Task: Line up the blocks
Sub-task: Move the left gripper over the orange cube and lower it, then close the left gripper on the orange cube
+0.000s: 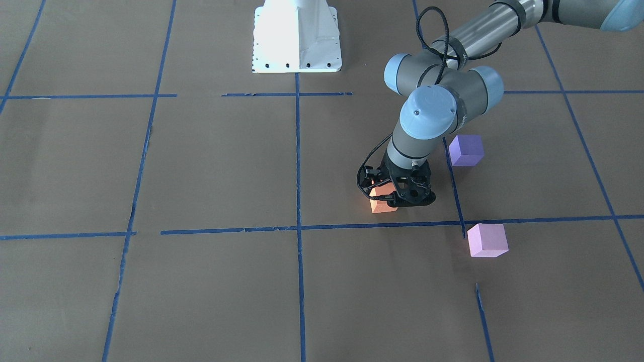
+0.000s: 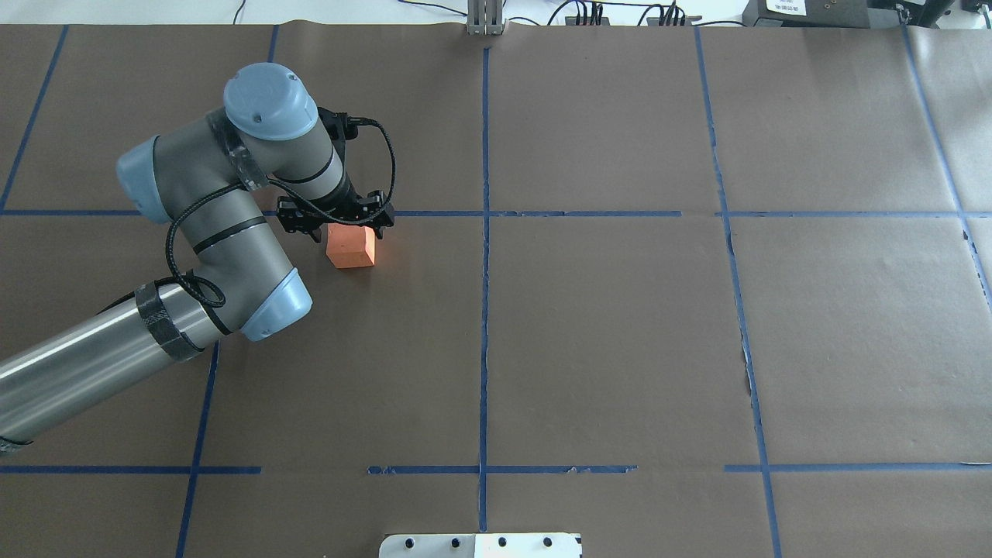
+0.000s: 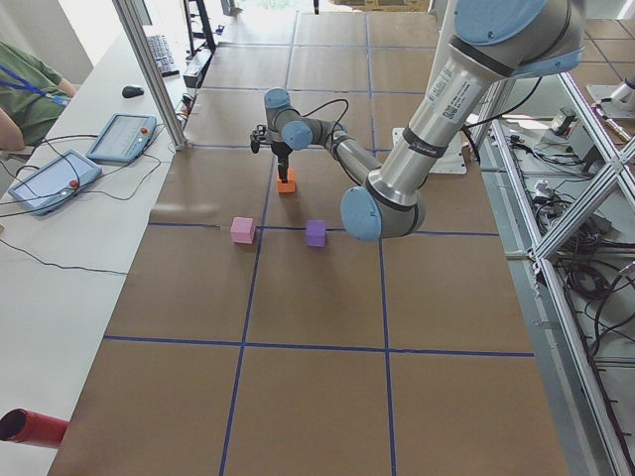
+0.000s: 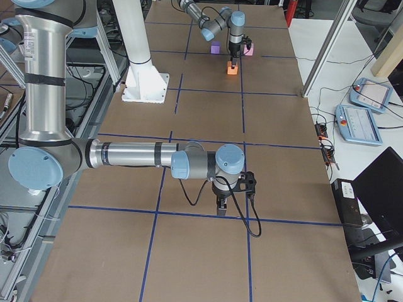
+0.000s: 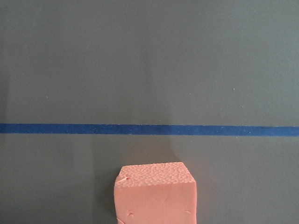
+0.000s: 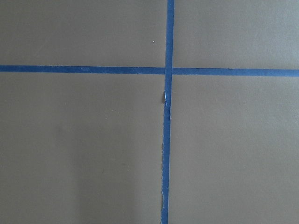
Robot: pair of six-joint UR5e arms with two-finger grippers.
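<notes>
Across the brown paper-covered table (image 2: 620, 349), marked into big squares by blue tape lines (image 2: 484, 310), the grey-and-blue left arm (image 2: 194, 256) reaches out over the robot's left half with its wrist turned straight down. At the table's other end the right arm (image 4: 126, 154) stretches low over the paper, wrist also down, close to a crossing of tape lines that fills its own camera. Between the two arms stands the white metal robot base (image 1: 297, 37).

Three small matte foam cubes lie in the left half, forming a triangle and not a row. The orange foam cube (image 2: 351, 248) sits on the robot's side of a crosswise tape line, just beside it. The violet-purple foam cube (image 1: 466, 150) lies further to the robot's left and nearer the base, just beside a lengthwise line. The pale pink foam cube (image 1: 487, 240) lies on the operators' side of the crosswise line, near the crossing.

Directly over the orange cube is the black left gripper (image 2: 347, 225), its fingers set wide apart at either side of the cube's top; they do not press on it. The right gripper (image 4: 220, 206) is seen only from the side, and its opening cannot be judged.
</notes>
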